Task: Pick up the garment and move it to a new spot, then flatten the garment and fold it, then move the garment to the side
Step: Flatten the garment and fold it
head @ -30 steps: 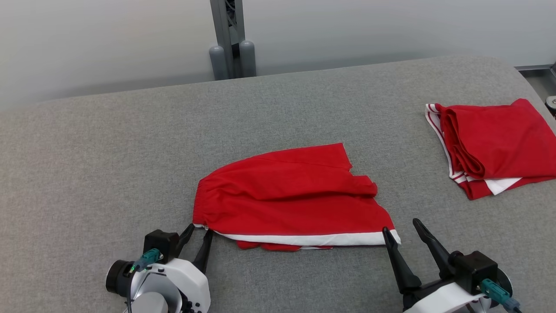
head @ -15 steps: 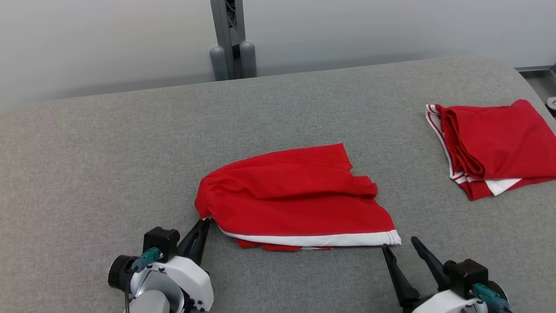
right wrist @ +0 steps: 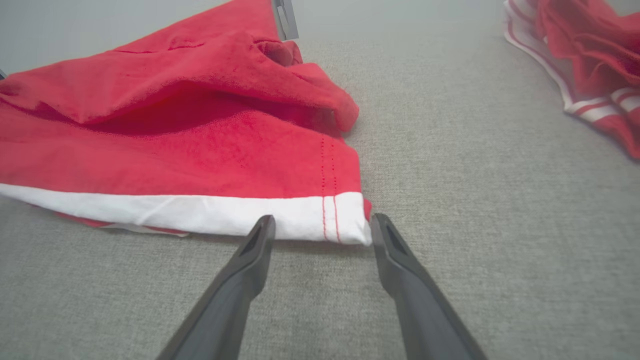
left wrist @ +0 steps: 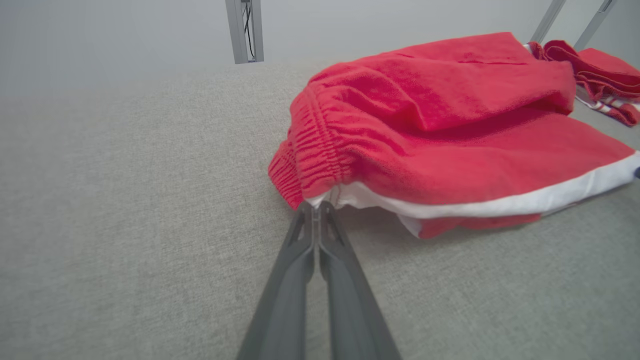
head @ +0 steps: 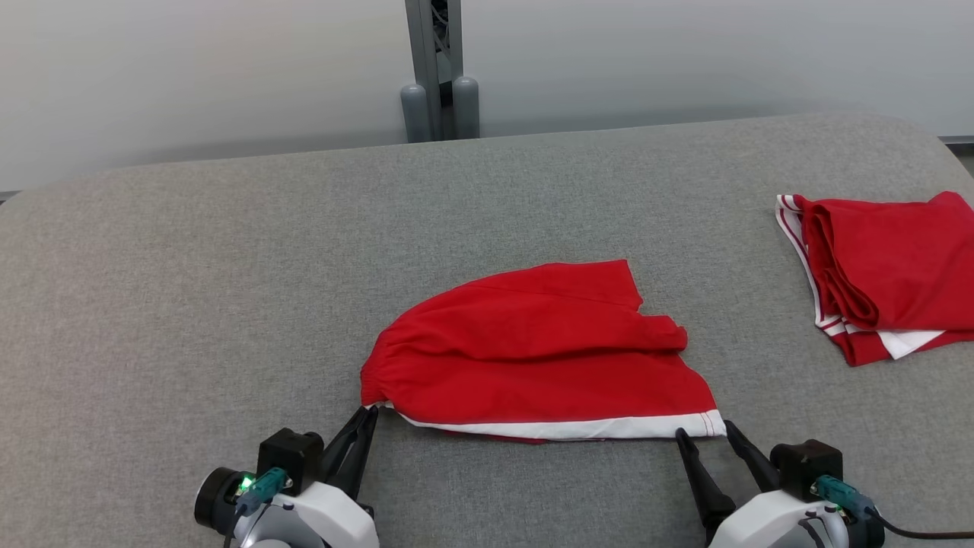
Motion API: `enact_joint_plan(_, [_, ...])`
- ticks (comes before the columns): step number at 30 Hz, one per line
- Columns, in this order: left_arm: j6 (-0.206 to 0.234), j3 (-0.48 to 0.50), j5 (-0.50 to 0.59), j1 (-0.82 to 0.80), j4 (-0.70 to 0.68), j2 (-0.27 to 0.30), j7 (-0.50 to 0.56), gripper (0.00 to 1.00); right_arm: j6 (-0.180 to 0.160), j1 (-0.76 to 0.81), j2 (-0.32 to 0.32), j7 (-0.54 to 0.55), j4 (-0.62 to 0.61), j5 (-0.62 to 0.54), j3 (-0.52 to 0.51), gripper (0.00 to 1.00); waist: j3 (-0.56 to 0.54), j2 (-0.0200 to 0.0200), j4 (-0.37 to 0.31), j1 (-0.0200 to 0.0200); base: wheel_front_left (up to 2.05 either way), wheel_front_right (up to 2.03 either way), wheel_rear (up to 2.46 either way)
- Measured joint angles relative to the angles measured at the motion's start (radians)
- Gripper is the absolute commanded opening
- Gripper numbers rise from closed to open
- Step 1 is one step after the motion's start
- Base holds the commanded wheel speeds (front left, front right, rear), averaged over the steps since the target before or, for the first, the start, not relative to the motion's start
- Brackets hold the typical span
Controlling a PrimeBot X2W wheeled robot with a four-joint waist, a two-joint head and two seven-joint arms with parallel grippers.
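Observation:
The garment [head: 533, 358], red shorts with a white side band, lies crumpled in the middle of the grey cloth-covered table [head: 190, 289]. My left gripper [head: 364, 415] is shut, its tips pinching the white edge at the waistband corner [left wrist: 320, 197] of the garment [left wrist: 440, 125]. My right gripper [head: 701, 431] stands open at the garment's near right hem corner. In the right wrist view that gripper [right wrist: 322, 220] has its two fingers either side of the white band's end on the garment [right wrist: 200, 150], resting low on the table.
A second red garment [head: 890, 274] lies folded at the table's far right, also seen as a folded pile [right wrist: 595, 65]. A grey metal post [head: 440, 68] stands behind the table's back edge against a pale wall.
My left gripper has closed on the waistband corner. My right gripper has come down so its tips sit at the hem corner. The head camera has shifted, moving the whole picture.

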Motion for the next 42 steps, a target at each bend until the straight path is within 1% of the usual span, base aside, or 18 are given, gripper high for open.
enact_joint_plan(1, [0.0,-0.005,0.002,0.0,-0.002,0.0,0.0,0.0,0.0,-0.001,-0.001,0.0,0.003,-0.006,0.001,0.0,-0.001,0.0,0.001,0.0,0.0,0.0,0.0])
enact_joint_plan(5, [0.0,-0.056,0.014,0.001,-0.013,0.019,0.0,0.0,0.0,-0.006,-0.004,0.0,-0.002,-0.023,-0.014,0.0,-0.011,0.0,0.002,0.0,0.0,0.0,0.0])
enact_joint_plan(8, [0.0,-0.093,0.005,0.001,-0.043,0.048,0.0,0.0,0.0,-0.004,-0.008,0.0,-0.047,-0.021,-0.046,0.0,-0.021,0.0,-0.002,0.0,0.0,0.0,0.0])
enact_joint_plan(12, [0.0,-0.127,-0.077,0.0,-0.133,0.096,0.008,0.0,0.0,0.002,-0.021,0.0,-0.138,-0.011,-0.065,0.0,-0.032,0.0,-0.014,0.0,0.0,0.0,0.0])
enact_joint_plan(15, [0.0,-0.135,-0.222,-0.001,-0.253,0.132,0.049,0.0,0.0,-0.001,-0.035,0.0,-0.208,0.01,-0.079,0.0,-0.04,0.0,-0.021,0.0,0.0,0.0,0.0])
enact_joint_plan(19, [0.0,-0.129,-0.389,-0.01,-0.428,0.221,0.14,0.0,0.0,-0.023,-0.067,0.0,-0.293,0.05,-0.094,0.0,-0.057,0.0,-0.022,0.0,0.0,0.0,0.0])
enact_joint_plan(24, [0.0,-0.134,-0.545,-0.059,-0.635,0.327,0.286,0.0,0.0,-0.086,-0.126,0.0,-0.395,0.08,-0.119,0.0,-0.078,0.0,-0.014,0.0,0.0,0.0,0.0])
enact_joint_plan(25, [0.0,-0.134,-0.545,-0.059,-0.635,0.327,0.286,0.0,0.0,-0.086,-0.126,0.0,-0.395,0.08,-0.119,0.0,-0.078,0.0,-0.014,0.0,0.0,0.0,0.0])
enact_joint_plan(26, [0.0,-0.136,-0.575,-0.076,-0.676,0.347,0.313,0.0,0.0,-0.104,-0.139,0.0,-0.411,0.086,-0.121,0.0,-0.082,0.0,-0.012,0.0,0.0,0.0,0.0])
enact_joint_plan(27, [0.0,-0.139,-0.627,-0.122,-0.75,0.39,0.367,0.0,0.0,-0.141,-0.165,0.0,-0.435,0.108,-0.123,0.0,-0.091,0.0,-0.008,0.0,0.0,0.0,0.0])
enact_joint_plan(28, [0.0,-0.139,-0.627,-0.122,-0.75,0.39,0.367,0.0,0.0,-0.141,-0.165,0.0,-0.435,0.108,-0.123,0.0,-0.091,0.0,-0.008,0.0,0.0,0.0,0.0])
enact_joint_plan(31, [0.0,-0.146,-0.716,-0.202,-0.833,0.449,0.445,0.0,0.0,-0.21,-0.189,0.019,-0.479,0.158,-0.124,0.0,-0.102,0.0,-0.004,0.0,0.0,0.0,0.0])
enact_joint_plan(34, [0.0,-0.145,-0.791,-0.298,-0.878,0.488,0.498,0.0,0.0,-0.289,-0.225,0.038,-0.518,0.176,-0.131,0.0,-0.104,0.0,-0.002,0.0,0.0,0.0,0.0])
enact_joint_plan(36, [0.0,-0.147,-0.808,-0.359,-0.882,0.511,0.522,0.0,0.0,-0.333,-0.242,0.046,-0.531,0.175,-0.133,0.0,-0.104,0.0,0.0,-0.0001,0.0,0.0,0.0])
enact_joint_plan(38, [0.0,-0.15,-0.823,-0.411,-0.871,0.526,0.536,0.0,0.0,-0.373,-0.253,0.049,-0.535,0.167,-0.135,0.0,-0.103,0.0,0.0,0.0,0.0,0.0,0.0])
enact_joint_plan(42, [0.0,-0.176,-0.844,-0.493,-0.823,0.54,0.554,0.0,0.0,-0.439,-0.254,0.057,-0.517,0.16,-0.132,0.0,-0.088,0.0,-0.001,0.0,0.0,0.0,0.0])
